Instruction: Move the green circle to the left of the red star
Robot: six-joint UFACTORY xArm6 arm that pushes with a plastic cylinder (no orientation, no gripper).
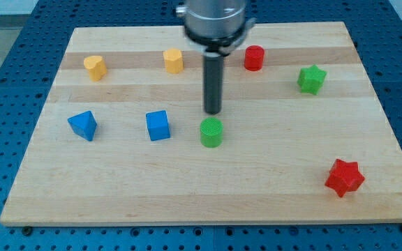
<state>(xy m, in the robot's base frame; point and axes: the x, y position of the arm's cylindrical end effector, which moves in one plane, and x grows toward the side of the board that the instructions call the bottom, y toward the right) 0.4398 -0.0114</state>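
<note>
The red star (344, 177) lies nearest, at the near right of the board (271, 202). The green circle (211, 132) sits mid-board, well apart to its left, so most of the push remains. My tip (213, 111), a bare rod holding nothing, stands just beyond the circle.

the arm (215, 17) (its upper part) leaves the view's top.

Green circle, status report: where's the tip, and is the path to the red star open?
My tip just above green circle in view, close behind it. Red star far off at lower right. No blocks between them.
</note>
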